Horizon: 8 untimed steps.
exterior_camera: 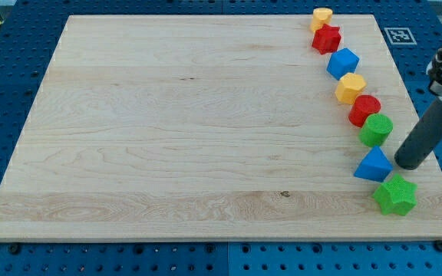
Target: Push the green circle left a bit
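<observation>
green circle (376,129) | just left of tool (407,164) | apart

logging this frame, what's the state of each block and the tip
yellow heart: top edge
red star: touching heart
blue cube: touching yellow hexagon
yellow hexagon: touching red circle
red circle: touching green circle
green circle: unpushed
blue triangle: touching green circle and green star
green star: touching blue triangle
my tip: right of triangle
</observation>
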Motion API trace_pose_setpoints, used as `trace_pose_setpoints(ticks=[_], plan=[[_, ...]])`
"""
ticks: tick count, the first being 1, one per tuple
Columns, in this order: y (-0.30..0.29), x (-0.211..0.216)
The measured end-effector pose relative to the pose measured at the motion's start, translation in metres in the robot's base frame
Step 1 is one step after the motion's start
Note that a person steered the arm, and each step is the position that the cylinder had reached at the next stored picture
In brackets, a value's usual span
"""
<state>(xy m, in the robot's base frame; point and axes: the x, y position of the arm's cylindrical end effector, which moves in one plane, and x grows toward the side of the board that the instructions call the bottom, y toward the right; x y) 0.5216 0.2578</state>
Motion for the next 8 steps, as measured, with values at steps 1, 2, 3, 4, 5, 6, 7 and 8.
trace_pose_setpoints(ticks=[1, 2, 3, 4, 5, 6, 7, 8], plan=[[0.008, -0.020], [0.008, -0.043], [0.006, -0.047], [0.010, -0.047], [0.020, -0.047], [0.028, -0.047], [0.028, -0.053], [0.013, -0.059]])
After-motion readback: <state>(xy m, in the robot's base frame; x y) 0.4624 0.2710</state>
